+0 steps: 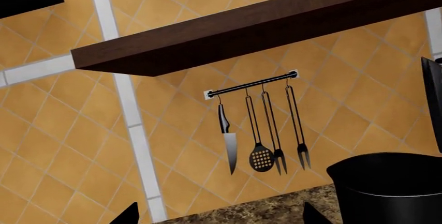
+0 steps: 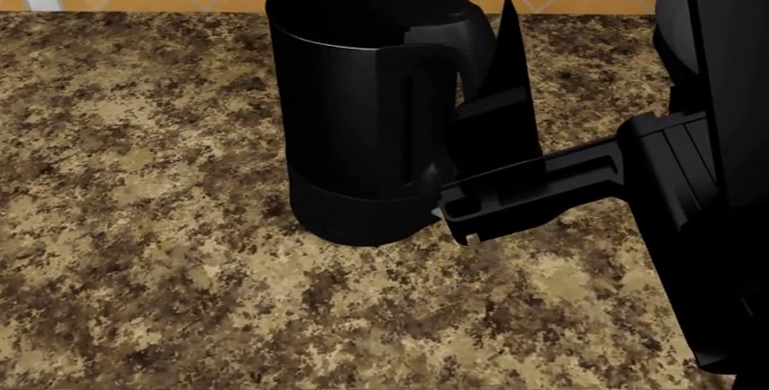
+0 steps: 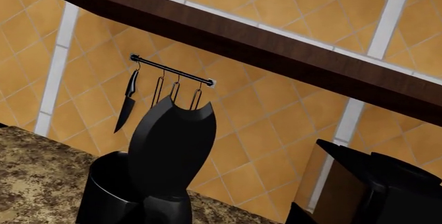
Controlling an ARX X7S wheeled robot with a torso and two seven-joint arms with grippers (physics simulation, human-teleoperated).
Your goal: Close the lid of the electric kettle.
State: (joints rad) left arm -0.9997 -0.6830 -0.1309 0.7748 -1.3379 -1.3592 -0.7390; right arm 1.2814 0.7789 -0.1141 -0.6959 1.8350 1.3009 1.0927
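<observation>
Right gripper point(image 2: 481, 219) sits just beside the kettle point(image 2: 360, 120), up at about rim height and not touching it yet, but it's all black on black, so I can't tell if the fingers are apart or together. Left gripper only shows two dark tips in its wrist cam, apart with nothing between them. Kettle's on the granite counter point(image 2: 144, 255), lid point(image 3: 173, 146) standing up, wide open. Utensil rail point(image 1: 252, 84) on the tiled wall behind.

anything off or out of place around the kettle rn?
Only the lid: it stands upright, open above the electric kettle, whose mouth is uncovered. The kettle sits upright on the granite counter, no spill or damage visible. On the wall rack, the knife and utensils hang normally.
</observation>
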